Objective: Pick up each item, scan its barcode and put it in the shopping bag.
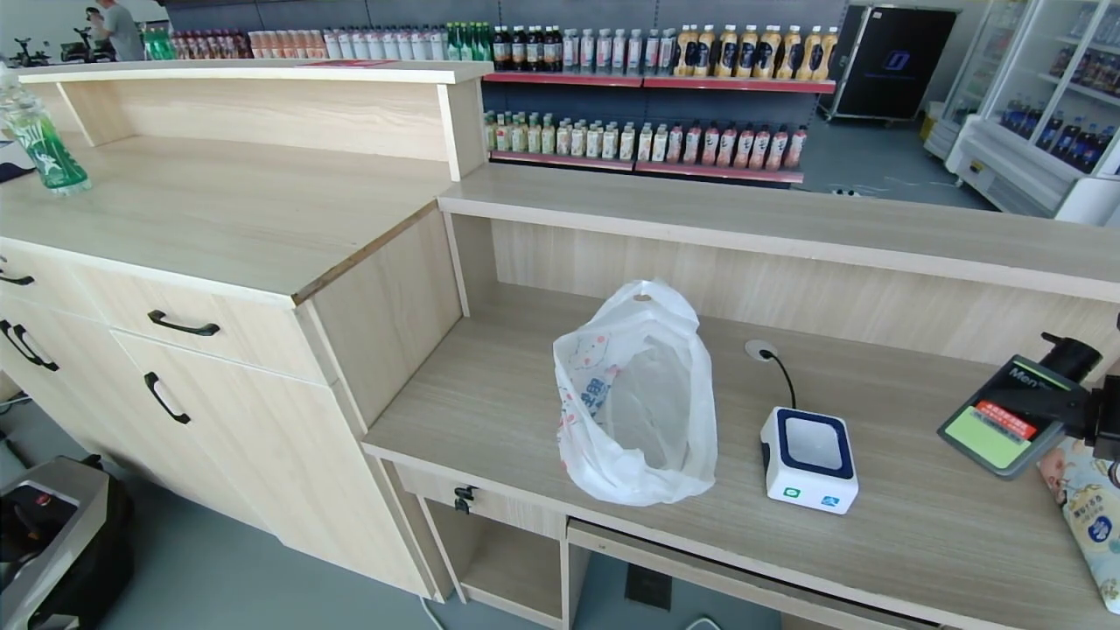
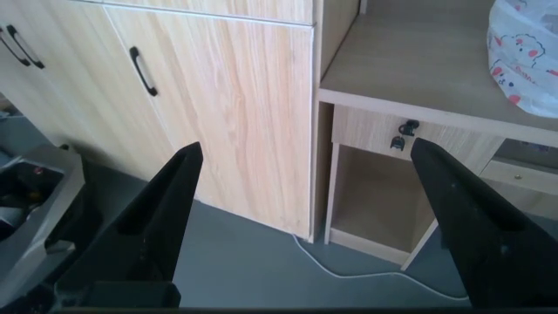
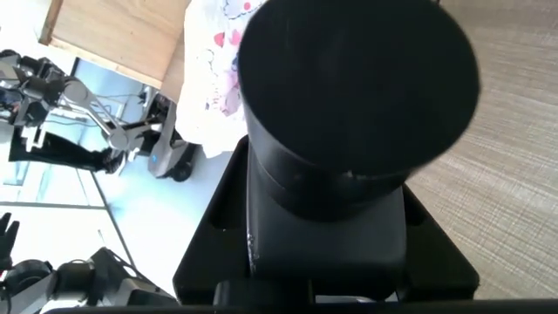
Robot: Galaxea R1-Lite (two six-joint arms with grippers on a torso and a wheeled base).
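My right gripper (image 1: 1063,408) clamps the black-capped toiletry bottle (image 1: 989,433), which I judge rigid but slick, best gripped across its body; my left gripper (image 2: 305,218) gapes wide, empty.

The right edge cuts off my right gripper (image 1: 1054,408), clamped across a dark bottle (image 1: 984,437) over the right end of the counter (image 1: 490,411). Seen from my right wrist, the bottle's black cap (image 3: 357,78) looms close and hides the grip behind it. At the near right corner, a printed pack (image 1: 1089,516) runs out of view. At the far left, a green bottle (image 1: 39,131) loses its top to the edge. The shopping bag (image 1: 634,394) folds over its own bottom; what lies inside, I cannot tell.
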